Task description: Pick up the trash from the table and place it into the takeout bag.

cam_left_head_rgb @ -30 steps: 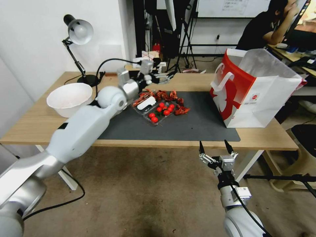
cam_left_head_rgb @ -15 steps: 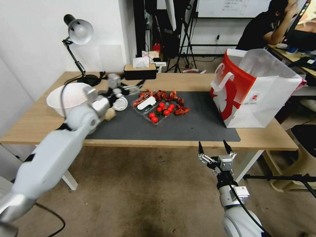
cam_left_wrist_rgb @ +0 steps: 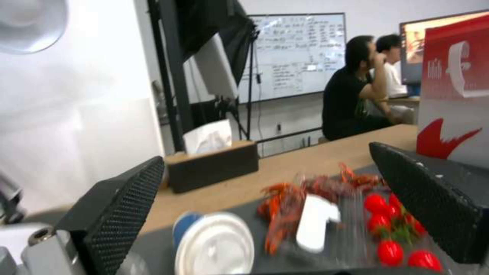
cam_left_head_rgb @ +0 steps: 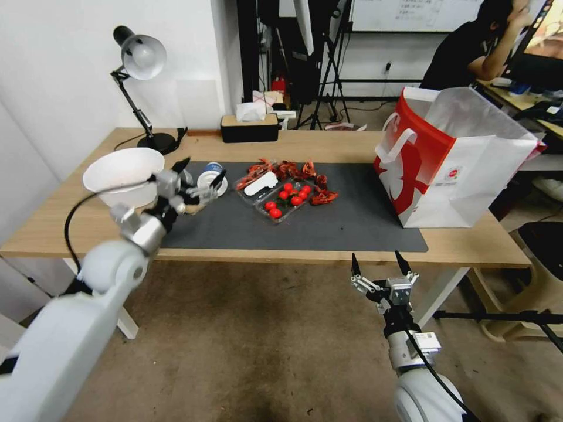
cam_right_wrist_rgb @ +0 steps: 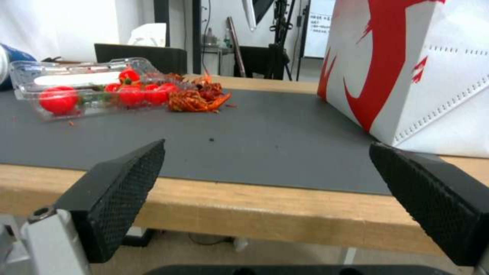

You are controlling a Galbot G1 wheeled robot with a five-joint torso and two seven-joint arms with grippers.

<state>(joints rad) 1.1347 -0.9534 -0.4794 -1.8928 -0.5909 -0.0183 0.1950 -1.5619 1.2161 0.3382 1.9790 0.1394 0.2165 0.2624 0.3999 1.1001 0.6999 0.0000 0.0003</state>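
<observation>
Head view: the table (cam_left_head_rgb: 70,223) carries a dark mat (cam_left_head_rgb: 328,225) along its middle. The left gripper (cam_left_head_rgb: 196,176) hovers over the mat's left end, its fingers spread wide and holding nothing. The cup (cam_left_head_rgb: 210,179), lying on its side with the white lid toward the camera, sits between and just past the spread fingertips; whether either finger touches it cannot be told. A beige bun (cam_left_head_rgb: 196,206) lies just beside the cup on its near side, partly hidden by the gripper. The bowl (cam_left_head_rgb: 123,174) stands on the bare wood left of the mat, close to the left arm.

At the mat's centre, the tub (cam_left_head_rgb: 275,196) holds red tomatoes and a white piece; red shells (cam_left_head_rgb: 296,170) are heaped at its far side and right edge. The bag (cam_left_head_rgb: 454,158) stands upright and open at the mat's right end, partly on the wood.

The right gripper (cam_left_head_rgb: 381,272) is parked below the table's near edge, right of centre, fingers spread and empty.

Left wrist view: the cup (cam_left_wrist_rgb: 214,244) lies low between the two black fingers (cam_left_wrist_rgb: 120,214), with the tub (cam_left_wrist_rgb: 387,229) beyond it and a tissue box (cam_left_wrist_rgb: 211,164) on the far wood.

Right wrist view: the gripper (cam_right_wrist_rgb: 265,202), jaws apart, faces the table's near edge, with the tub (cam_right_wrist_rgb: 86,88) at far left and the bag (cam_right_wrist_rgb: 418,72) at right.
</observation>
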